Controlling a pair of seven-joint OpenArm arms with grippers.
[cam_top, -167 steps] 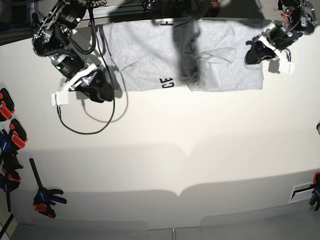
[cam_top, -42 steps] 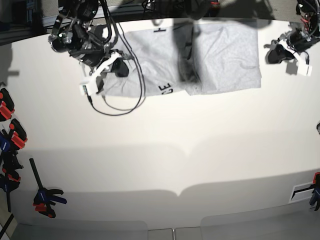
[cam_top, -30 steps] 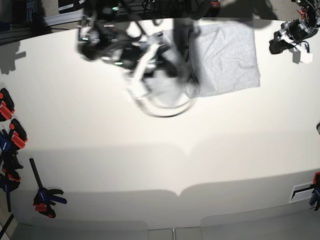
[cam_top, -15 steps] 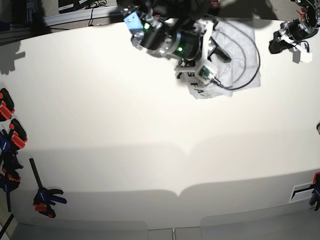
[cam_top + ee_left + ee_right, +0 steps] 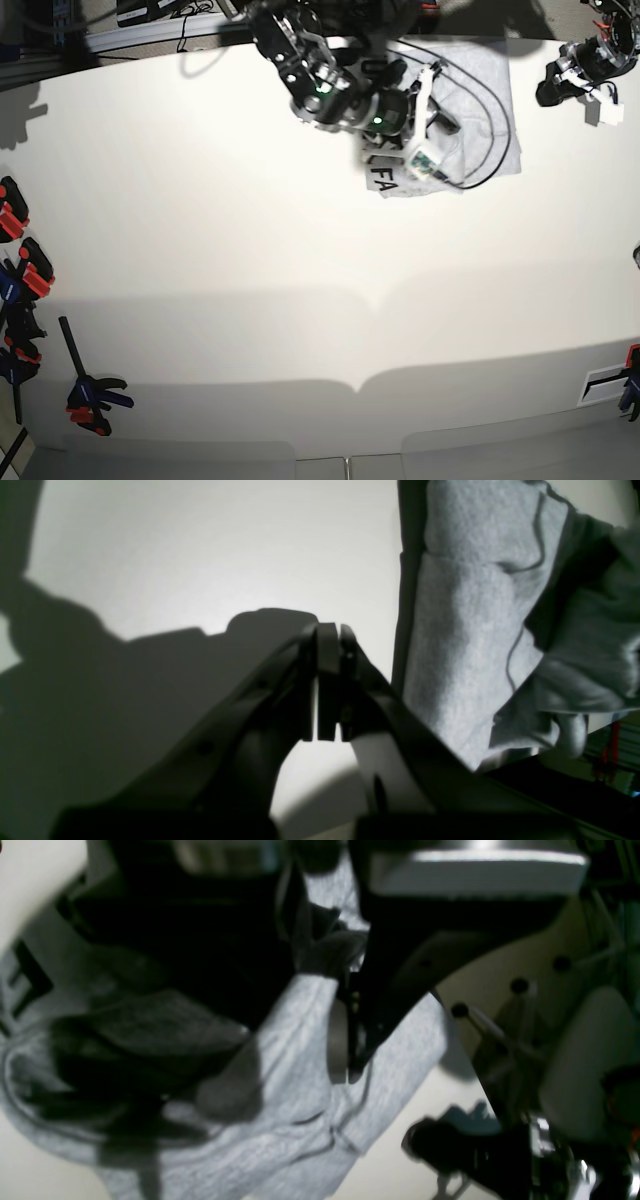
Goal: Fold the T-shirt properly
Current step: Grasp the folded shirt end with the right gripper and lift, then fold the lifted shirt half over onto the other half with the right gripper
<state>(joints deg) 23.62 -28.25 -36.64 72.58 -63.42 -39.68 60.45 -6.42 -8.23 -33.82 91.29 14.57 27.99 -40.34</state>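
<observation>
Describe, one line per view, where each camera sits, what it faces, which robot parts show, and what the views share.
Base: overhead, facing down at the table; right arm over the T-shirt, left claw apart at the edge.
Left wrist: on the left arm, facing its shut left claw, table beyond, T-shirt beside.
Right wrist: on the right arm, facing its right claw pinching the T-shirt.
Shared: all show the T-shirt.

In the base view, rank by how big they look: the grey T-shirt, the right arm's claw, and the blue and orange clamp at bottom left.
1. T-shirt, largest, though partly hidden by the arm.
2. Right claw, inflated by being nearer the camera.
3. Clamp, smallest; its gap to the claw is unsure.
</observation>
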